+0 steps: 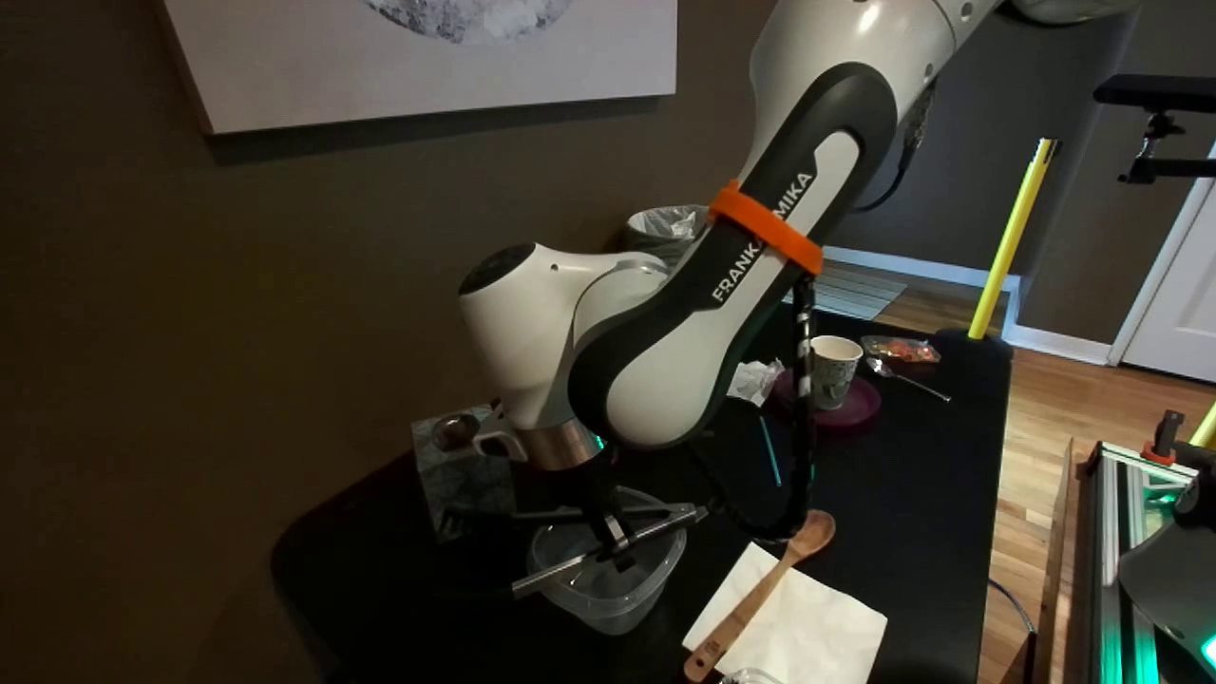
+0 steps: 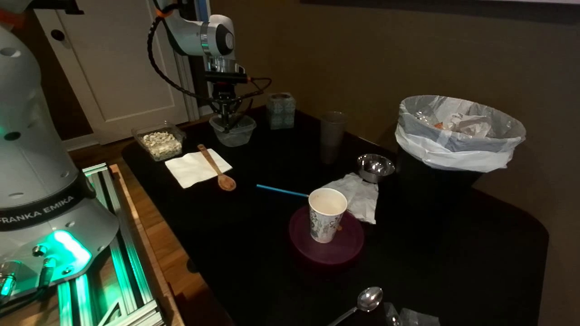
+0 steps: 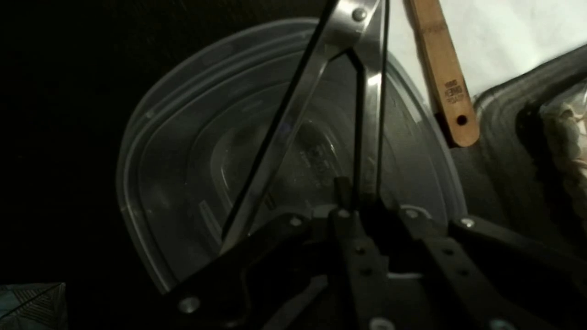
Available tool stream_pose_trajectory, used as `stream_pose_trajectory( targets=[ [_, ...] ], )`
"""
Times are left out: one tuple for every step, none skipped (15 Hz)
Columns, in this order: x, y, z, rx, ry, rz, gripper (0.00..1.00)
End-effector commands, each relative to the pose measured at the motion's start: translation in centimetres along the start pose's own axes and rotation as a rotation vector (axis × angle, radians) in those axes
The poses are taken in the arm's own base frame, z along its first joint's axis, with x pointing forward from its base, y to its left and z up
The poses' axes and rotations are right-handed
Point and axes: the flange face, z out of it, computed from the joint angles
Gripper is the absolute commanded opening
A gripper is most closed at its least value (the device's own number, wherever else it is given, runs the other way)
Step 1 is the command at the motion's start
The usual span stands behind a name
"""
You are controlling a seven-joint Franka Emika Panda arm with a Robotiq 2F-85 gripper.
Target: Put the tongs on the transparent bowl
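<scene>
The metal tongs (image 1: 560,573) lie across the transparent bowl (image 1: 613,608) in an exterior view. In the wrist view the tongs (image 3: 285,128) form a V over the bowl (image 3: 129,183), with the riveted joint at the top, past the bowl's rim. My gripper (image 3: 364,197) is shut on one arm of the tongs; the other arm stands free to the left. In both exterior views the gripper (image 1: 616,553) is low over the bowl (image 2: 235,137). I cannot tell whether the tongs touch the rim. The tongs' free ends are hidden in the wrist view.
A wooden spoon (image 2: 211,163) lies on a white napkin (image 2: 188,168) beside the bowl. A clear container of food (image 2: 158,144) stands near it. A tissue box (image 2: 281,111) is behind the bowl. A tall cup (image 2: 333,138) and a paper cup (image 2: 324,219) stand farther along the table.
</scene>
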Motion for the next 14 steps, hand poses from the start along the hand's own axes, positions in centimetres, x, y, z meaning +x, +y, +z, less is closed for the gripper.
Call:
stream_pose_trajectory(
  targets=[
    [0.2,0.2,0.4,0.018,-0.022,-0.011,0.40],
    [0.2,0.2,0.3,0.019,-0.019,-0.010,0.46],
    [0.1,0.1,0.1,0.019,-0.015,-0.011,0.52],
    [0.1,0.0,-0.1,0.018,-0.007,-0.014,0.61],
    [0.1,0.0,-0.4,0.013,-0.003,-0.016,0.68],
    [0.1,-0.2,-0.8,0.013,0.011,-0.020,0.77],
    [0.1,-0.3,-1.2,0.008,0.020,-0.023,0.84],
    [0.1,-0.6,-1.7,0.002,0.033,-0.027,0.90],
    [0.1,-0.8,-2.5,-0.005,0.052,-0.031,0.98],
    [0.1,-0.9,-3.2,-0.009,0.070,-0.037,1.00],
    [-0.1,-1.1,-4.2,-0.019,0.094,-0.038,1.00],
    [-0.4,-1.1,-5.2,-0.026,0.120,-0.038,1.00],
    [-1.0,-1.0,-6.4,-0.037,0.154,-0.037,1.00],
    [-1.8,-0.7,-7.4,-0.045,0.183,-0.024,1.00]
  ],
)
